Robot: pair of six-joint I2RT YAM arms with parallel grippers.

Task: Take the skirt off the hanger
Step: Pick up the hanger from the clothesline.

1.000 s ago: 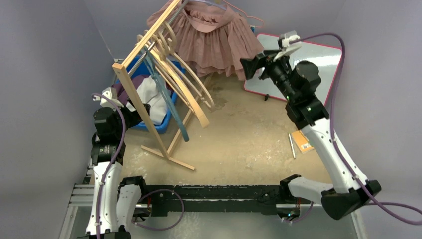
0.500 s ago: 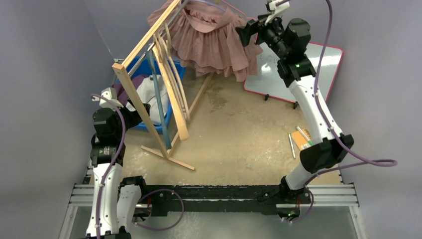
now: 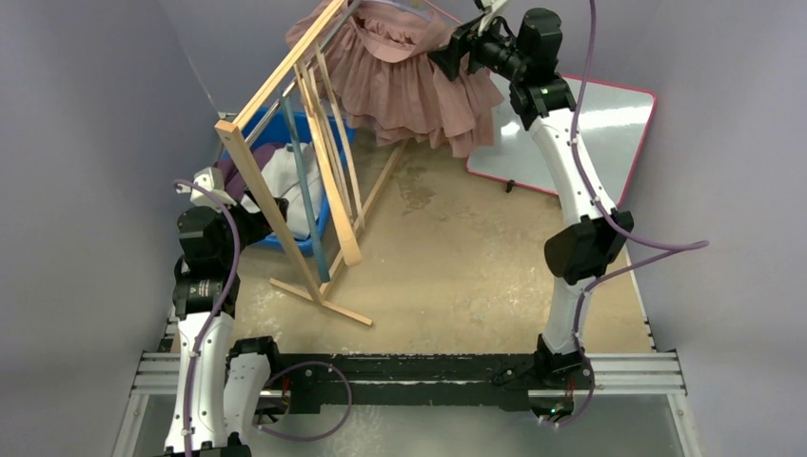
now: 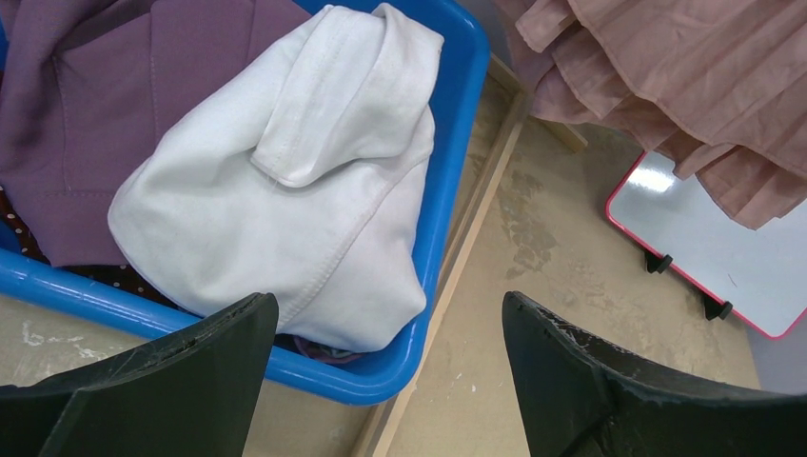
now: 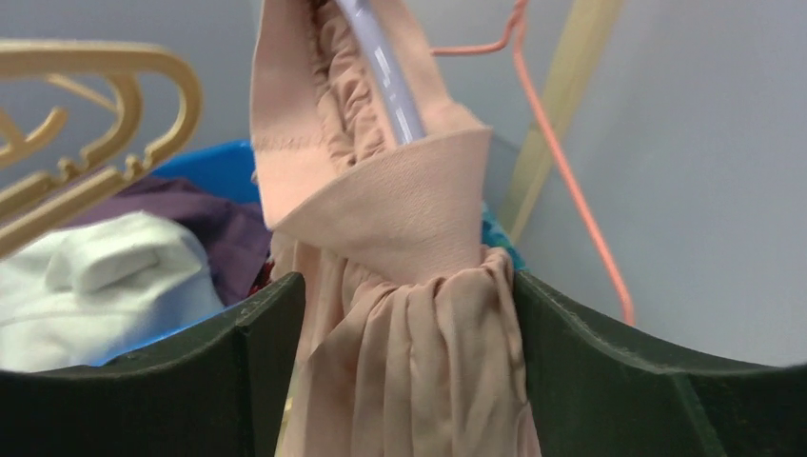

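Item: pink skirt point(image 3: 404, 81), hung on its hanger point(image 5: 388, 81) at the far end of the wooden rack point(image 3: 285, 76). Change noted: the right tool point(image 5: 407, 324) has moved level over the bench point(image 3: 457, 257) to the rack's far end. Its jaws stand wide, straddling the gathered waistband, cloth touching both fingers; whether it pinches yet, cannot tell. Spare hangers point(image 3: 328, 143) on the rack, swinging a moment ago, are still swinging. Left tool point(image 4: 385, 333): gaping, empty, unmoved by the rack's near post. Assessment: approach complete, grasp imminent, skirt not yet freed.
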